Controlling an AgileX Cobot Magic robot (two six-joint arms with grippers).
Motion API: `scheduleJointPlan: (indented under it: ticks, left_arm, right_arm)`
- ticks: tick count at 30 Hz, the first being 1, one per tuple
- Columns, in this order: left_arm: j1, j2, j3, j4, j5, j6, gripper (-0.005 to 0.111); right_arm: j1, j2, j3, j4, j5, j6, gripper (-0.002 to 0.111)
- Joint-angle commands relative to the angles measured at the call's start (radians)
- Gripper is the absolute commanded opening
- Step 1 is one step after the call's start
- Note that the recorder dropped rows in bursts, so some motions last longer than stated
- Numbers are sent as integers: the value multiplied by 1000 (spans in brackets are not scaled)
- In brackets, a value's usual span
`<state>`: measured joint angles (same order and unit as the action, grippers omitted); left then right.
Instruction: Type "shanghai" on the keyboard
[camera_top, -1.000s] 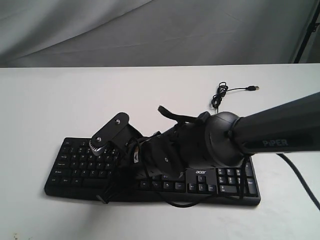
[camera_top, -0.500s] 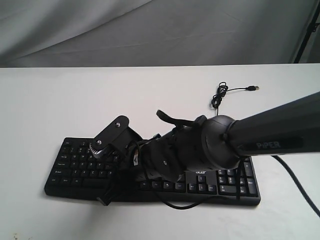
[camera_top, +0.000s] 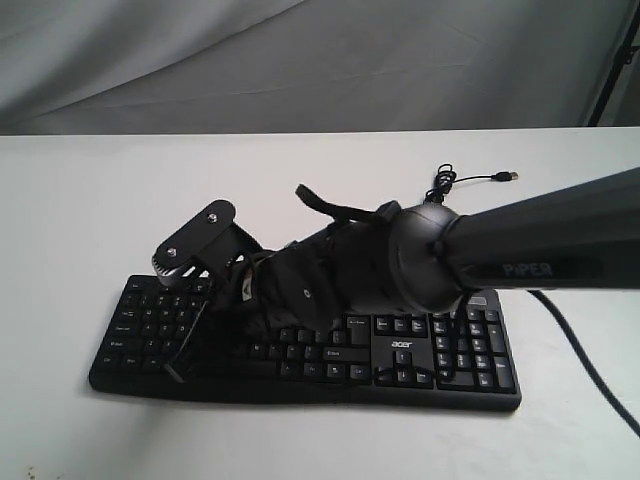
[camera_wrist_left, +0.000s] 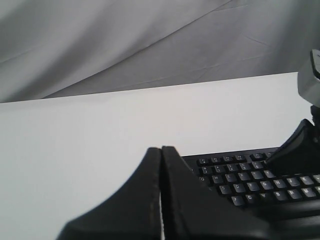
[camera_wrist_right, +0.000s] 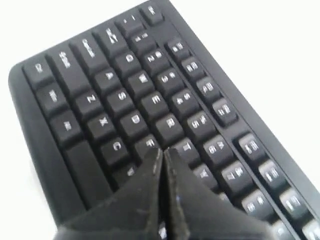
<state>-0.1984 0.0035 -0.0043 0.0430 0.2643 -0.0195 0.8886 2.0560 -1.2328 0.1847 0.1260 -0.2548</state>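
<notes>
the keyboard (camera_top: 330, 365) lies flat on the white tabletop (camera_top: 90, 200), long side running left to right in the exterior view, number pad at its right end. the right arm (camera_top: 540, 250), with "piper" printed on it, comes in over the number pad end and stretches across the middle to the letter keys on the keyboard's left half. the right hand (camera_wrist_right: 163, 154) is clenched, both fingers pressed flat together and gripping nothing. its tip points down at the letter rows right beside the f key (camera_wrist_right: 150, 143), with the t key just on its other side. can't tell if it's actually touching a key or sitting just above one. the left hand (camera_wrist_left: 161, 151) is clenched too. it hangs short of the keyboard's left end, over bare tabletop and not over any key. the keyboard's thin black cable (camera_top: 437, 188) sits in a loose tangle behind the keyboard, with the usb plug (camera_top: 510, 176) lying loose on the tabletop. grey cloth (camera_top: 300, 60) hangs behind all of it.
</notes>
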Motion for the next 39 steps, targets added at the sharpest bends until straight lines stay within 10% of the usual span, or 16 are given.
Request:
scheduleJointPlan:
  ticks: [1,39]
  left_arm:
    - [-4,-3,4,1,-5,-3,0]
    - [-4,-3,4,1,-5,-3,0]
  right_arm:
    - [19,54,-61,-2,22,-13,0]
    - [-2,100,-82,-14,53,-31,0]
